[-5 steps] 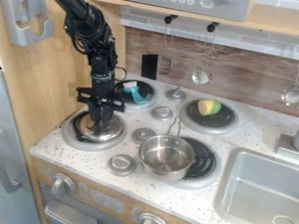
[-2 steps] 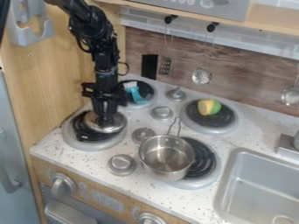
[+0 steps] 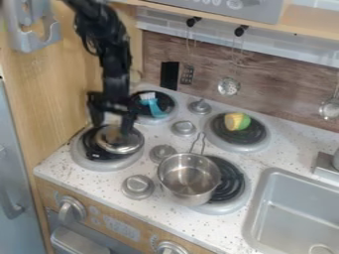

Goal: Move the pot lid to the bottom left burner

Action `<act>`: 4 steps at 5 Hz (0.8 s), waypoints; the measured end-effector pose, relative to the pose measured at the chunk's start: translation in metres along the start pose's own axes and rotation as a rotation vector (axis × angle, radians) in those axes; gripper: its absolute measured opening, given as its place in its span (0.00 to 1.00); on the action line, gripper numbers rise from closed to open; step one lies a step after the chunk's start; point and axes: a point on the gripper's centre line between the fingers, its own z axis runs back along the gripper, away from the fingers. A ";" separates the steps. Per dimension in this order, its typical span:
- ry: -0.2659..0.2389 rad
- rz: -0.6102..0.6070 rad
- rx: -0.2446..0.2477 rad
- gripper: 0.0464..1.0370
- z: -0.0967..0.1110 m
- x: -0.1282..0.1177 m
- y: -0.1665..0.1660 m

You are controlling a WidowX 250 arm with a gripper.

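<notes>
I, the gripper [image 3: 112, 127], am hanging over the bottom left burner [image 3: 109, 165], keeping my 2 fingers spread apart. The pot lid [image 3: 124, 146] is lying on that burner, sitting off-centre toward the right and back, its right edge reaching about the burner's outer rim while black coil is showing at its left. My right finger is overlapping the lid in view, and I cannot tell whether it is touching. On my left, the wooden wall [image 3: 49, 94] is rising beside the burner. To the right, speckled counter [image 3: 159, 213] is leaving me a strip between the lid and the pot [image 3: 189, 176], with 1 knob [image 3: 163, 153] sitting in it. The pot is overhanging the left edge of its burner [image 3: 242, 193]. Behind the lid, a blue brush [image 3: 153, 105] is resting on the back left burner [image 3: 170, 115].
</notes>
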 end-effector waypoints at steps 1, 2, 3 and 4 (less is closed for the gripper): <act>-0.059 -0.068 -0.001 0.97 0.037 0.001 -0.013; -0.109 -0.155 -0.016 0.96 0.068 0.000 -0.043; -0.099 -0.186 -0.043 0.96 0.072 -0.007 -0.066; -0.069 -0.178 -0.060 0.96 0.067 -0.019 -0.083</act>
